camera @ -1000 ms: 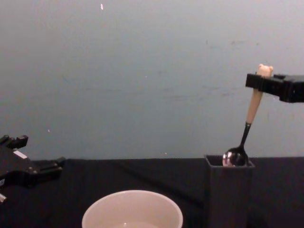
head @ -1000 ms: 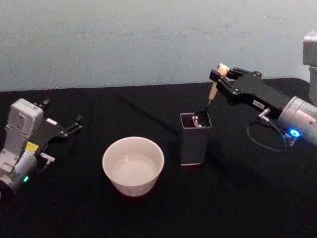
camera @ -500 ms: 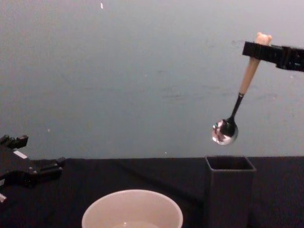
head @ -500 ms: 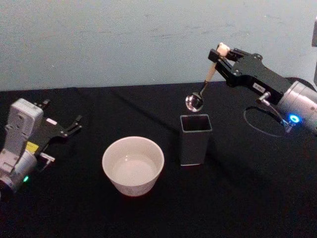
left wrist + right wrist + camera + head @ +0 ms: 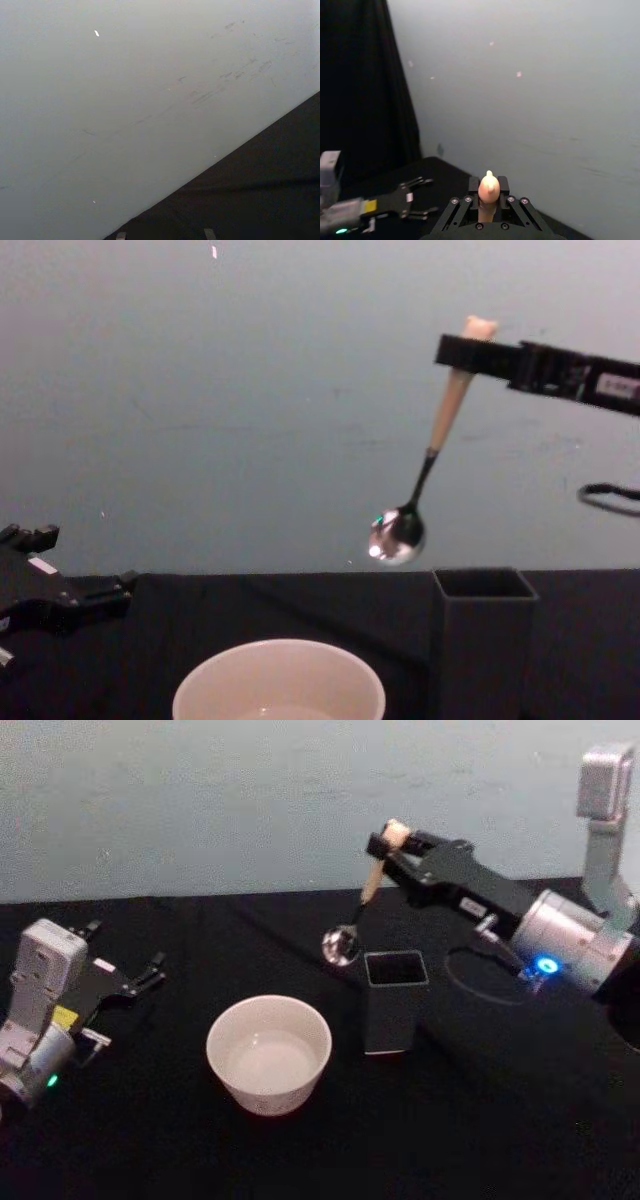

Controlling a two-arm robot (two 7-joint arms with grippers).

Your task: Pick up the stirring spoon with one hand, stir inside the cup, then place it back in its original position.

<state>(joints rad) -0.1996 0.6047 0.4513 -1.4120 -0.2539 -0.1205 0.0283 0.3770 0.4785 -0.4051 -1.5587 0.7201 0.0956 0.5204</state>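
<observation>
Transit: stirring spoon (image 5: 358,908) clenched in right gripper (image 5: 383,844), above and right of cup (image 5: 266,1093). Next: centring over cup, lowering in. Left gripper (image 5: 126,946) parked left of cup, released.

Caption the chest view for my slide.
Right gripper holds the stirring spoon aloft between cup and holder; left gripper rests parked at left.

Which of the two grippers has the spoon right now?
The right gripper, raised near the grey holder, clamps the stirring spoon by its handle. The left gripper sits open and empty at the table's left.
</observation>
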